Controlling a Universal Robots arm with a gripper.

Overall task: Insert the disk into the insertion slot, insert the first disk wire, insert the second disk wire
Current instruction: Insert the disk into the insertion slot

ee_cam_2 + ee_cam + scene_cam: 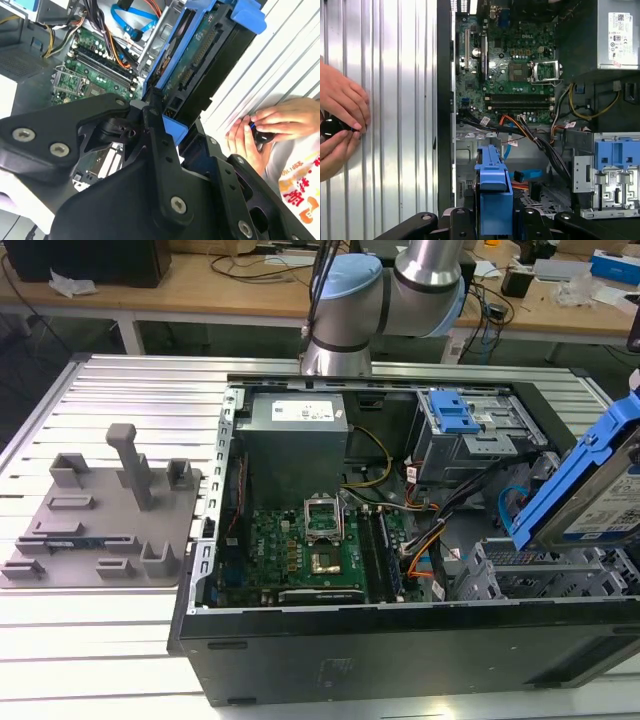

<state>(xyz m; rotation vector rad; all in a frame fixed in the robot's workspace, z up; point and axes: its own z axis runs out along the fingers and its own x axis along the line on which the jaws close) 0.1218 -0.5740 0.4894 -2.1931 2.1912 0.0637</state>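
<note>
Hovering at the exterior view's right, the disk [598,488] hangs tilted over the near right corner of the open computer case [400,650], not seated in anything yet. The end effector [167,117] is part open, gripping it. In the first wrist view its black fingers [461,222] sit on either side of the blue carrier, so the disk sticks straight out from between them. The insertion slot [530,578], that grey mesh cage, sits just below the disk and apart from it. Farther back is the taller cage with the blue latch [458,418], and the motherboard [315,545] lies to the left. A person's hands [340,125] rest on the ribbed bench [395,100] beside the case, holding a small black thing.
</note>
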